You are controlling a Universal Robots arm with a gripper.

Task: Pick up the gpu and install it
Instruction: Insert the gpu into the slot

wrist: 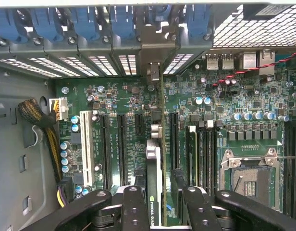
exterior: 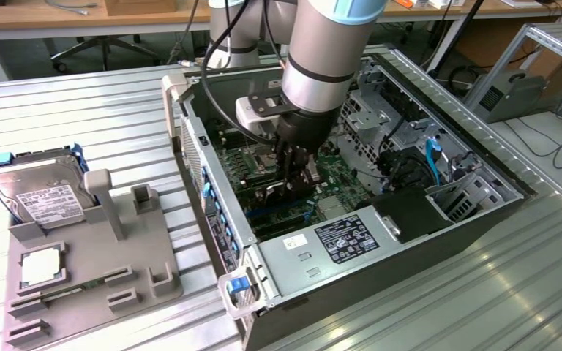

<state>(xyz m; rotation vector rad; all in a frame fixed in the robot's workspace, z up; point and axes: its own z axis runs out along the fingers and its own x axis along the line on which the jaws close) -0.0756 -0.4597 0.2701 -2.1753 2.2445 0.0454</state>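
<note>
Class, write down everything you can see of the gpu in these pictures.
The gpu is a thin card, seen edge-on in the wrist view, with silver metal along its edge and a green label strip. It stands upright over the motherboard, between black expansion slots, one end towards the case's rear grilles. The gripper is part open around it. Whether it is seated cannot be told.

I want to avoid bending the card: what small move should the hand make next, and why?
Probably closing the fingers on the card. The hand is open around the gpu edge-on among the long slots, its bracket near the rear openings; whether it is seated I cannot tell.
</note>
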